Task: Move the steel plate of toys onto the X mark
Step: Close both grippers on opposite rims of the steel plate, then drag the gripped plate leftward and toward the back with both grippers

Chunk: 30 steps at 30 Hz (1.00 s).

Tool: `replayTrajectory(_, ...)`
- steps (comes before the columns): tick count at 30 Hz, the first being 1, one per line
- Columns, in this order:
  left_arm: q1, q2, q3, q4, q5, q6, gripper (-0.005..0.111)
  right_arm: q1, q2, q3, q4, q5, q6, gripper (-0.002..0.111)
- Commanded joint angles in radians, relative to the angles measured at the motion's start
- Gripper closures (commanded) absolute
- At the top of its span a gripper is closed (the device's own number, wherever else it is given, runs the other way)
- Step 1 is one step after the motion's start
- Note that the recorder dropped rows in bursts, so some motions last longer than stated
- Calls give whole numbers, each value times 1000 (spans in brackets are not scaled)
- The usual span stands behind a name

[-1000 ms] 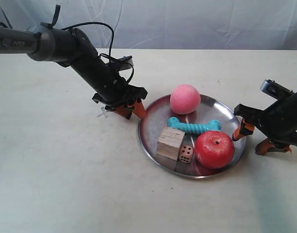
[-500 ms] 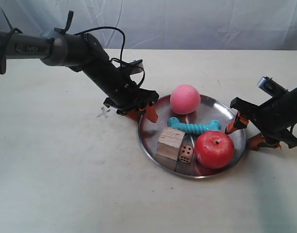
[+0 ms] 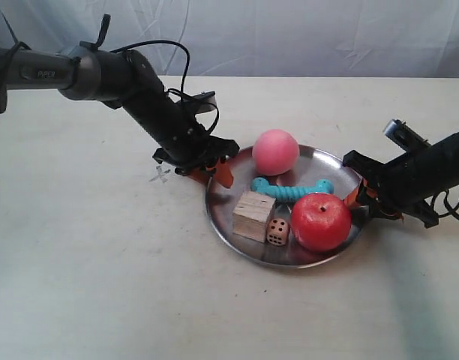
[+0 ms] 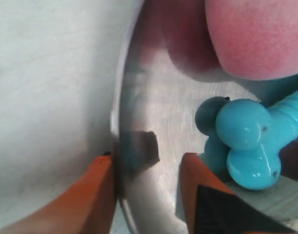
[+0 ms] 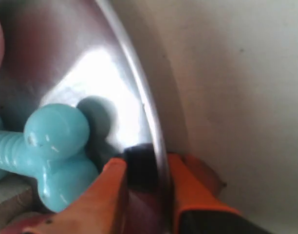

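Note:
The steel plate (image 3: 319, 169) lies on the table with the pink ball (image 3: 275, 152), teal bone (image 3: 292, 190), red apple (image 3: 321, 221), wooden cube (image 3: 253, 216) and die (image 3: 277, 231) on it. My left gripper (image 3: 213, 171) straddles the rim nearest the X mark (image 3: 160, 175). My right gripper (image 3: 355, 201) holds the opposite rim beside the apple. In the left wrist view the left gripper (image 4: 148, 158) has one finger outside the plate (image 4: 154, 97) and one inside, near the bone (image 4: 246, 141) and ball (image 4: 256, 34). The right gripper (image 5: 145, 163) pinches the rim of the plate (image 5: 105, 73) next to the bone (image 5: 56, 141).
The X mark lies on bare table just outside the plate's rim, under the left arm's wrist. A white cloth backdrop hangs behind the table. Cables loop from the left arm above the plate's far edge.
Both grippers moved in over opposite sides of the rim and closed. The plate and its toys have since slid a little toward the X mark, at the exterior view's left.

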Motion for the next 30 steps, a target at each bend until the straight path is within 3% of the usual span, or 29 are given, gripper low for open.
replayTrajectory(1, -27, 42, 15, -1, 51, 5, 86, 47, 100, 36, -20, -28, -1, 108)
replayTrajectory(7, -27, 42, 15, -23, 65, 14, 107, 47, 100, 36, -14, -9, -1, 108)
replayTrajectory(18, -27, 40, 7, -23, 112, 29, 107, 47, 100, 36, 97, 58, -75, 109)
replayTrajectory(25, -27, 40, -116, 31, 291, 8, 107, 47, 100, 36, 135, 118, -79, 109)
replayTrajectory(30, -27, 40, -186, 72, 296, -21, 107, 47, 100, 31, 149, 155, -82, 109)
